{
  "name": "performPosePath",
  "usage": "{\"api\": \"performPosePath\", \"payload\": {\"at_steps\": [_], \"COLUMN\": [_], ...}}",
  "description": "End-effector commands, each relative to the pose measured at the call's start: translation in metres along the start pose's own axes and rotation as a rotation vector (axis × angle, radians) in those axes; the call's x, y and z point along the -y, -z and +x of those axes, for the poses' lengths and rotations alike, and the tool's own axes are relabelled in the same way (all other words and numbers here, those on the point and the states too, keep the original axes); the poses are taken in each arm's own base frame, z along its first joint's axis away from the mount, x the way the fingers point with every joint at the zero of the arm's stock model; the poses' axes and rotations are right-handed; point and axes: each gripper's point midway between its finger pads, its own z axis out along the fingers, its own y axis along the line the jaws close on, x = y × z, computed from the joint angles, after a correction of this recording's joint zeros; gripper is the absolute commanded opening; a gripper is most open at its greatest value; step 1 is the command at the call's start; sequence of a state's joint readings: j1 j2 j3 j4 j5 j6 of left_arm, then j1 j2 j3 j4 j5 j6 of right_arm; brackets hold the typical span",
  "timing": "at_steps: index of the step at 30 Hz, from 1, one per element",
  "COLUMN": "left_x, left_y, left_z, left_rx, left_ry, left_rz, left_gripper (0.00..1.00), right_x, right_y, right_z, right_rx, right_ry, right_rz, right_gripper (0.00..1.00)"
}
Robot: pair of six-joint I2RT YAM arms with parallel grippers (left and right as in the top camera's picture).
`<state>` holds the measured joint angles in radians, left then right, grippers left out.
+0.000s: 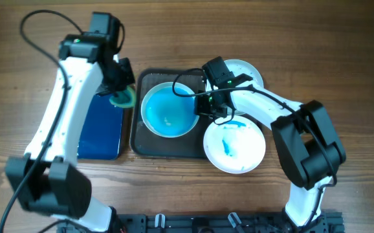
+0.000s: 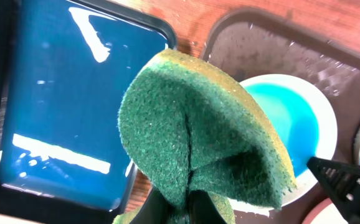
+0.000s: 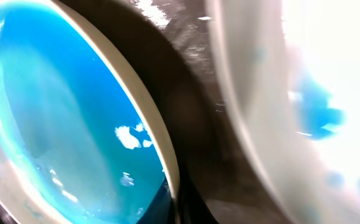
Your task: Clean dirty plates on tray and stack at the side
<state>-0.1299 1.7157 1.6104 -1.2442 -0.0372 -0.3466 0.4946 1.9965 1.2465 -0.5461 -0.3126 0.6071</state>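
The dark tray (image 1: 149, 139) lies mid-table. On it sits a plate flooded with blue (image 1: 167, 111). My right gripper (image 1: 203, 103) is shut on that plate's right rim; in the right wrist view the rim (image 3: 167, 162) runs between the jaws (image 3: 175, 202). A white plate with blue smears (image 1: 234, 145) overlaps the tray's right edge. A third white plate (image 1: 245, 68) lies behind my right arm, partly hidden. My left gripper (image 1: 119, 87) is shut on a green sponge (image 1: 123, 98), held above the gap left of the tray; the sponge (image 2: 198, 137) fills the left wrist view above the jaws (image 2: 189, 202).
A glossy blue tray (image 1: 99, 126) lies just left of the dark tray and also shows in the left wrist view (image 2: 61, 106). Bare wooden table (image 1: 342, 77) lies to the far right and far left. Cables loop at the back left.
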Motion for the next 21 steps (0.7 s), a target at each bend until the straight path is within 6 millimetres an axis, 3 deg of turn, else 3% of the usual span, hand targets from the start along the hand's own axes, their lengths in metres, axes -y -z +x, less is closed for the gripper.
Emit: {"api": "performPosePath", "payload": {"at_steps": [1, 5, 9, 13, 21], "left_x": [-0.026, -0.048, -0.049, -0.047, -0.047], "left_y": [0.013, 0.01, 0.009, 0.009, 0.009], "left_z": [-0.008, -0.011, -0.011, -0.01, -0.01], "left_rx": [0.027, 0.016, 0.013, 0.011, 0.01], "left_ry": [0.064, 0.125, 0.131, 0.135, 0.135], "left_rz": [-0.023, -0.041, -0.039, -0.032, -0.031], "left_gripper": [0.04, 0.04, 0.04, 0.04, 0.04], "right_x": [0.007, -0.011, -0.029, -0.049, -0.094], "right_y": [0.04, 0.091, 0.148, 0.182, 0.249], "right_z": [-0.019, -0.028, -0.029, -0.017, 0.011], "right_rx": [0.193, 0.4, 0.654, 0.821, 1.156], "right_ry": [0.139, 0.325, 0.465, 0.591, 0.654], "right_rz": [0.178, 0.335, 0.57, 0.787, 1.106], "right_gripper": [0.04, 0.04, 0.04, 0.04, 0.04]}}
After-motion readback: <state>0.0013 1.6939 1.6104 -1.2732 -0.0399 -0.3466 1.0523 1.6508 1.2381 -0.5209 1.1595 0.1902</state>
